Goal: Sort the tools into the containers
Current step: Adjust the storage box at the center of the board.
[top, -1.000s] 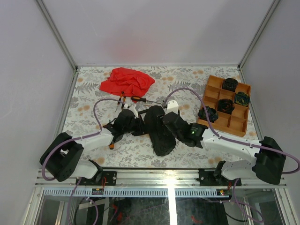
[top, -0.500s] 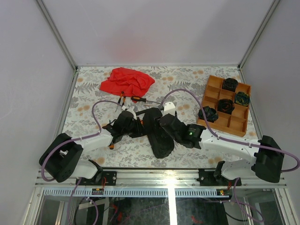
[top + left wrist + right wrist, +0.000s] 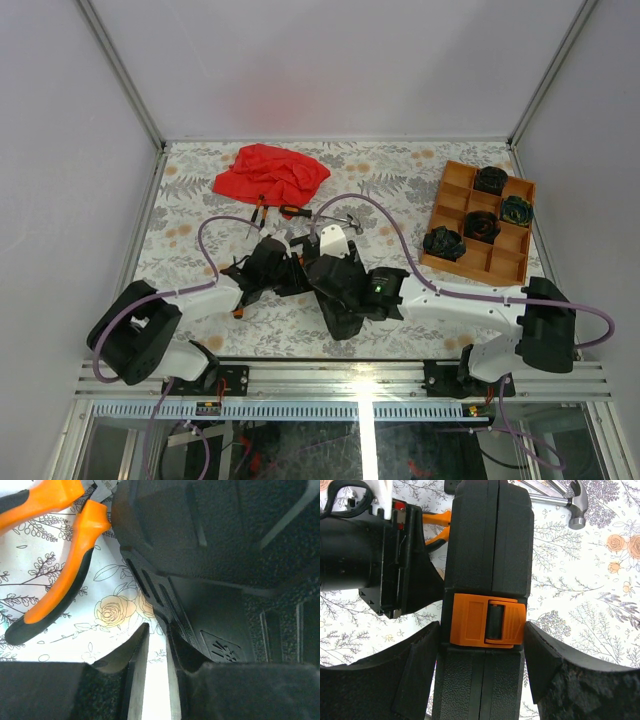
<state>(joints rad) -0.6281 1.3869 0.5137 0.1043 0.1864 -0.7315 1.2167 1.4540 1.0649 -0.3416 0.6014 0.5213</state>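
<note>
Two grippers meet at the black case [image 3: 487,540], which stands shut on its edge in the middle. At its orange latch [image 3: 467,625] the right gripper [image 3: 482,625] is clamped across it. Just left, the left gripper [image 3: 156,628] has its fingers a slit apart, holding nothing. Pliers [image 3: 60,575] lie beside it. Farther off lies the hammer [image 3: 570,505]. Beyond are the tray [image 3: 497,262] with four coils [image 3: 481,226] on the right and the cloth [image 3: 272,172] on the left.

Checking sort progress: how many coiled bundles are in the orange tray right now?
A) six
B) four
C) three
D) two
B: the top camera shows four coiled bundles in the orange tray, each in its own compartment.
</note>
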